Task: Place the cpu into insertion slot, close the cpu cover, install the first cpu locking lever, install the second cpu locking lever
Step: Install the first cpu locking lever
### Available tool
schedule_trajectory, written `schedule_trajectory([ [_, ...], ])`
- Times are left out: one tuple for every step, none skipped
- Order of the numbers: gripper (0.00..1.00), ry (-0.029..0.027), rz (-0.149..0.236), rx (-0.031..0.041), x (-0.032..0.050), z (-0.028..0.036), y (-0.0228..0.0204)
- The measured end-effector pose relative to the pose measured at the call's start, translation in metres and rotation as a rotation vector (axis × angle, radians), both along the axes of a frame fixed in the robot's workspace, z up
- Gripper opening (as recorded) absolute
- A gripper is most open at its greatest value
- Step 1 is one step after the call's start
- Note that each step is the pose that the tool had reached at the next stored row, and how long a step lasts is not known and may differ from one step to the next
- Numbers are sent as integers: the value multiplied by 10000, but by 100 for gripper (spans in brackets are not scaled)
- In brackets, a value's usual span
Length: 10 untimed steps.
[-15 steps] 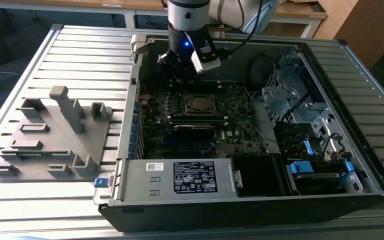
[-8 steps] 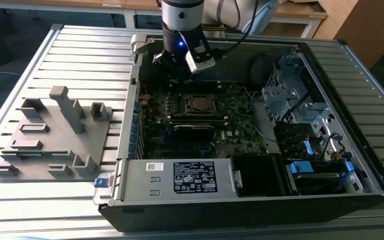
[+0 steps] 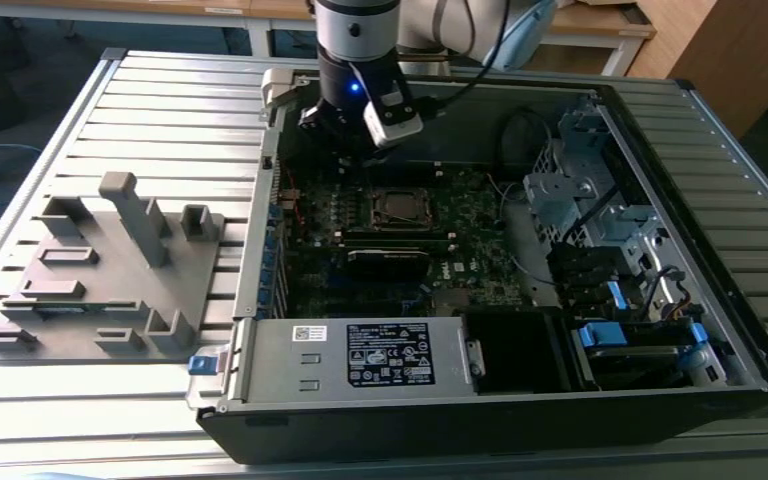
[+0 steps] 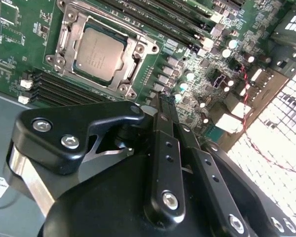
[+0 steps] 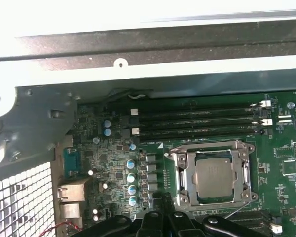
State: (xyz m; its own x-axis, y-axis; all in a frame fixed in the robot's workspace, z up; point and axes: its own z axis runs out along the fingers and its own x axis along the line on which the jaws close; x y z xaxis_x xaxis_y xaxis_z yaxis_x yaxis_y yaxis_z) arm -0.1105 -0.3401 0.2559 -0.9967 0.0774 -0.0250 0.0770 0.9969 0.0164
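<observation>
As the gripper point(image 4: 164, 101) is held above the board point(image 4: 19, 34), fingers together, the cpu point(image 4: 99, 53) is seen seated in the insertion slot point(image 4: 120, 79).

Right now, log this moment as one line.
silver-grey square cpu seated in silver-rimmed insertion slot | thin silvery frame cpu cover down over it | black gripper shut, empty, beside slot

A ribbed silvery table point(image 3: 144, 100) spans the frame. An open computer case point(image 3: 491, 428) lies on it centre-right. A grey moulded fixture point(image 3: 104, 290) sits at middle left, just beside the case.
</observation>
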Motion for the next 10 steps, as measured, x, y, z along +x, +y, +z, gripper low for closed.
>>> schedule_trajectory([
  [11,-1,1,28,-9,0,1],
  [11,-1,1,60,-16,-1,1],
  [11,0,1,110,-22,-1,1],
  [11,-1,2,192,-28,-1,2],
  [11,0,1,289,-34,-1,2],
  [11,-2,0,397,-39,-2,2],
  [11,-2,0,526,-42,-2,2],
  [11,0,0,650,-44,-1,2],
  [11,-1,0,781,-44,-1,2],
  [11,-2,0,941,-44,-1,2],
])
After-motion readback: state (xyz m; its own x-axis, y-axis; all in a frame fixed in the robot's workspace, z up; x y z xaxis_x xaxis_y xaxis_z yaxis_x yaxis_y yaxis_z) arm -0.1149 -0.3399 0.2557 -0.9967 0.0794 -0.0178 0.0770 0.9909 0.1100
